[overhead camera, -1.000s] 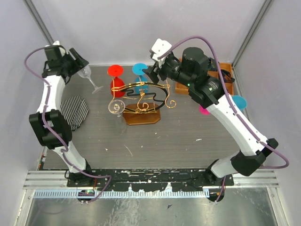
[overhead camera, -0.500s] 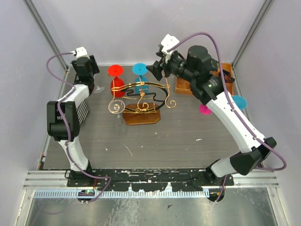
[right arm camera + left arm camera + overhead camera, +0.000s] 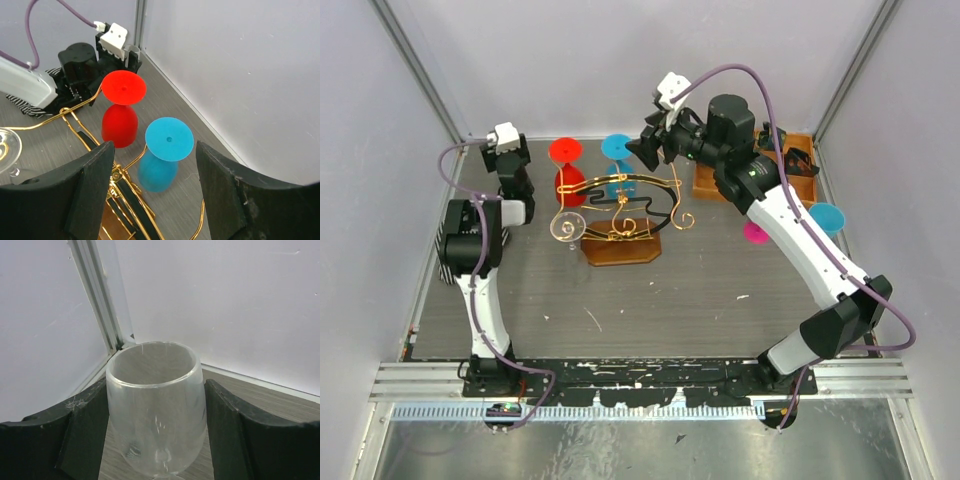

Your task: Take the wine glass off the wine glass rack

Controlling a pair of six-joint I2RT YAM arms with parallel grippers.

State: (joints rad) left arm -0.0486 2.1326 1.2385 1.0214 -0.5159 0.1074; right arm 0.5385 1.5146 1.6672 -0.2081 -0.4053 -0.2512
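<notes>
- My left gripper [image 3: 156, 405] has swung into the back-left corner, clamped on the clear glass [image 3: 152, 390].
- Right gripper [image 3: 154, 150] is wide open and empty; blue glass [image 3: 169, 139] hangs foot-up on the rack [image 3: 620, 250], just below it.

A wine glass [image 3: 155, 405] is sitting between the left gripper's [image 3: 157, 432] fingers, touching both, with a corner post [image 3: 100, 295] standing beyond it. Just ahead of the right gripper [image 3: 156, 167], a nearer inverted glass [image 3: 167, 142] and a farther inverted glass [image 3: 122, 100] are hanging side by side on the wine glass rack [image 3: 620, 228].

Place: robotics lab test cell | cues: white panel walls [image 3: 620, 70]; aluminium rail [image 3: 420, 378]; grey table [image 3: 650, 300]
</notes>
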